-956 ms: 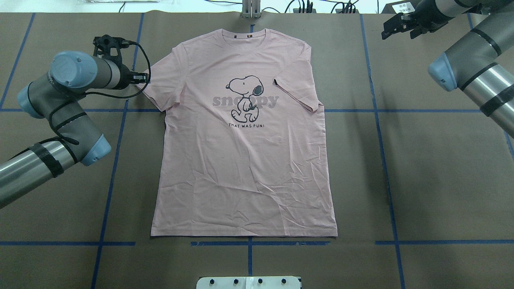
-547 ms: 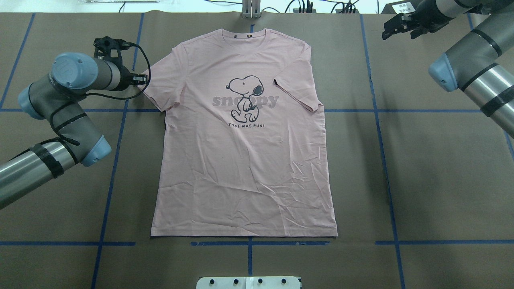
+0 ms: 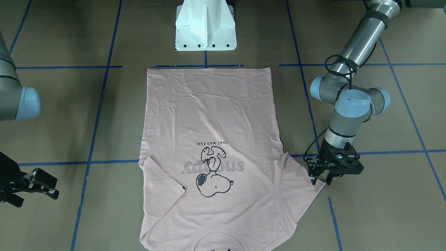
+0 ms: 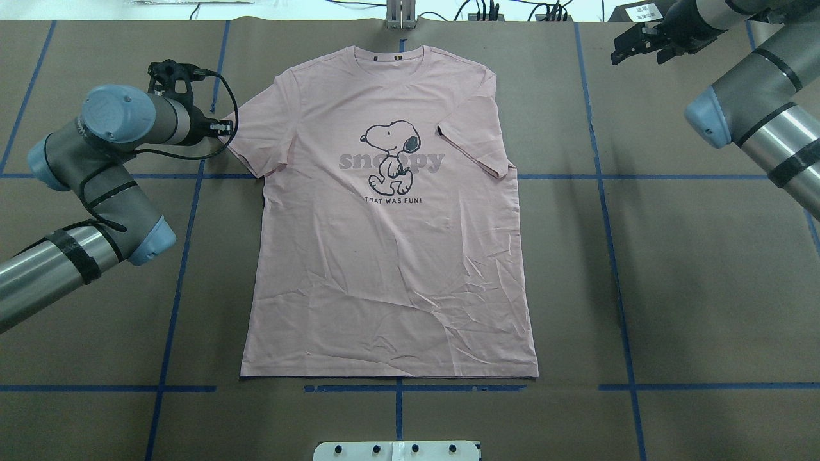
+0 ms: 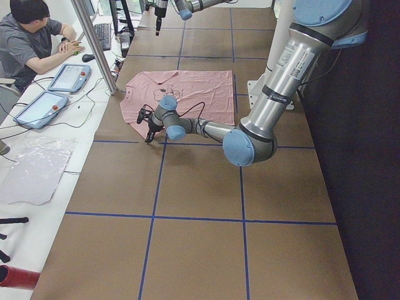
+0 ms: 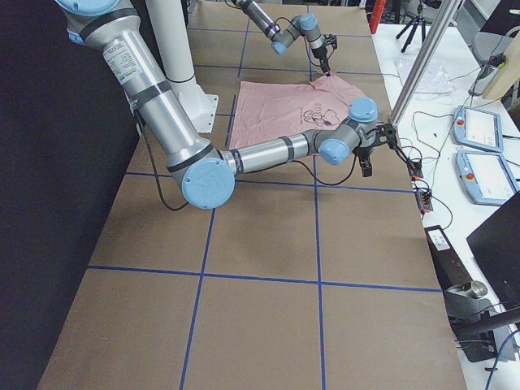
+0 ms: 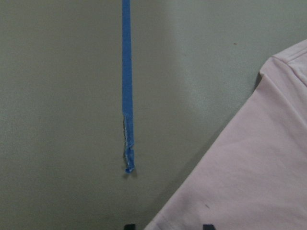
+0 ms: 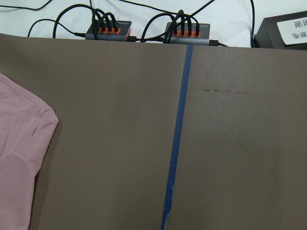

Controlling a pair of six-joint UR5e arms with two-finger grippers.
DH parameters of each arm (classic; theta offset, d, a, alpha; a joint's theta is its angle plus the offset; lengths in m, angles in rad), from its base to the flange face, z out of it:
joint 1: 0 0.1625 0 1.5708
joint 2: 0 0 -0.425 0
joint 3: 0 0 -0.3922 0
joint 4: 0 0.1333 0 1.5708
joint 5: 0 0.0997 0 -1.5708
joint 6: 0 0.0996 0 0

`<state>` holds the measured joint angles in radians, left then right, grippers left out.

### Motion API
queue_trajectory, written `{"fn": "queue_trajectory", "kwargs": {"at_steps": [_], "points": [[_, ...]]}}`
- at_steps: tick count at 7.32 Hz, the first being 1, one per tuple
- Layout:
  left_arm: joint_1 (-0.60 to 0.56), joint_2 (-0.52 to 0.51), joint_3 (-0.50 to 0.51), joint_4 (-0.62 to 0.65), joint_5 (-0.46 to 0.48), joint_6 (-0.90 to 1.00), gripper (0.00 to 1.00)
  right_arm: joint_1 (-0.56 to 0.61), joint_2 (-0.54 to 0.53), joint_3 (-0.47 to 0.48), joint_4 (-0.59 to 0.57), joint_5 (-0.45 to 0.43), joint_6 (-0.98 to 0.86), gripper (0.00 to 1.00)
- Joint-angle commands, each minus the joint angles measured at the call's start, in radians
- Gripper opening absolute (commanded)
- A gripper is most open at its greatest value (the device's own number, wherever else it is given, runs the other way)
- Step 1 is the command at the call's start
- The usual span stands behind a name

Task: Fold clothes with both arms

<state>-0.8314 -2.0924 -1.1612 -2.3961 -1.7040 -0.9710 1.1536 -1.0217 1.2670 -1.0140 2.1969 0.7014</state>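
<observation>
Soft and light, the T-shirt (image 3: 216, 115) is judged best pinched at the sleeve edge (image 3: 299, 174) beneath the left gripper (image 3: 320, 181), whose jaws are parted and empty.

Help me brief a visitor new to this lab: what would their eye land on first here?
The pale pink T-shirt lies spread flat, print up, in the middle of the brown table, its dark Snoopy print on the chest. The left gripper sits open at one sleeve tip, while the right gripper hangs open over bare table beyond the other shoulder, clear of the shirt.
</observation>
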Motion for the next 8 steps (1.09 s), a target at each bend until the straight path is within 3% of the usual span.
{"fn": "queue_trajectory", "kwargs": {"at_steps": [1,2,5,6,8], "points": [[0.0,-0.001,0.001,-0.002,0.004,0.002,0.14,0.0,0.0,0.0,0.0,0.0,0.001,1.0],[0.0,-0.001,0.0,-0.002,0.004,0.003,0.0,0.0,0.0,0.0,0.0,0.0,0.001,1.0],[-0.021,0.003,-0.04,-0.018,-0.006,0.13,0.0,0.0,0.0,0.002,0.0,0.0,0.001,1.0],[-0.032,0.008,-0.095,0.024,-0.011,0.135,0.0,0.0,0.0,0.002,0.0,0.0,0.003,1.0],[-0.031,-0.055,-0.208,0.292,-0.014,0.132,0.0,0.0,0.0,0.002,0.0,0.0,0.004,1.0]]}}
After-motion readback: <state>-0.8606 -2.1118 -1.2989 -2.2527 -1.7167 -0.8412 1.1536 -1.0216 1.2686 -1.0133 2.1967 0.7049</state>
